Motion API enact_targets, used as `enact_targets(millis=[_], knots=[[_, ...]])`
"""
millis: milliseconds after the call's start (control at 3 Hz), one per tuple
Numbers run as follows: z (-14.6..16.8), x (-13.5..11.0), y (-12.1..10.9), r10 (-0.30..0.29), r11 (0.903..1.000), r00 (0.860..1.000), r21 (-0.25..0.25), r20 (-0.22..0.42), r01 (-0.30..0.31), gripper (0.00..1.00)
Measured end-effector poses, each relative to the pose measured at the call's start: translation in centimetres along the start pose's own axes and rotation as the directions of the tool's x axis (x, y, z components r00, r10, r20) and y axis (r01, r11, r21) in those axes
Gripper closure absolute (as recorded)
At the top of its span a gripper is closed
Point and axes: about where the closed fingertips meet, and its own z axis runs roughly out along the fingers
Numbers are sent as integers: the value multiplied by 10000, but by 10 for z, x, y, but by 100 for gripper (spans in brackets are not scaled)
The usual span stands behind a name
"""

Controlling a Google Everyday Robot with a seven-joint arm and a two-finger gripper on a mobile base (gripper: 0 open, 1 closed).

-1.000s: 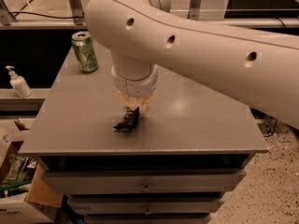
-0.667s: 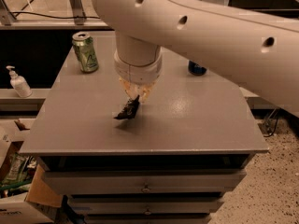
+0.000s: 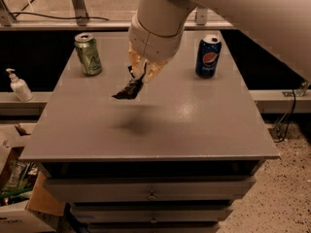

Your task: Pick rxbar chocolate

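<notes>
The rxbar chocolate is a small black glossy bar. It hangs tilted from my gripper, which is shut on its upper end. The bar is lifted clear of the grey table, with its shadow on the tabletop below. My white arm comes down from the top of the camera view over the table's middle.
A green can stands at the table's back left. A blue Pepsi can stands at the back right. A soap dispenser sits on a ledge to the left. Drawers are below the tabletop, boxes on the floor at left.
The gripper has risen with the bar, lifting it off the tabletop. The arm now sits higher, and the blue can has come into full view.
</notes>
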Motion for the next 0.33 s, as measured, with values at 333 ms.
enact_targets(millis=[333], knots=[[0,0,0,0,10000,10000,0,-1,0,100]])
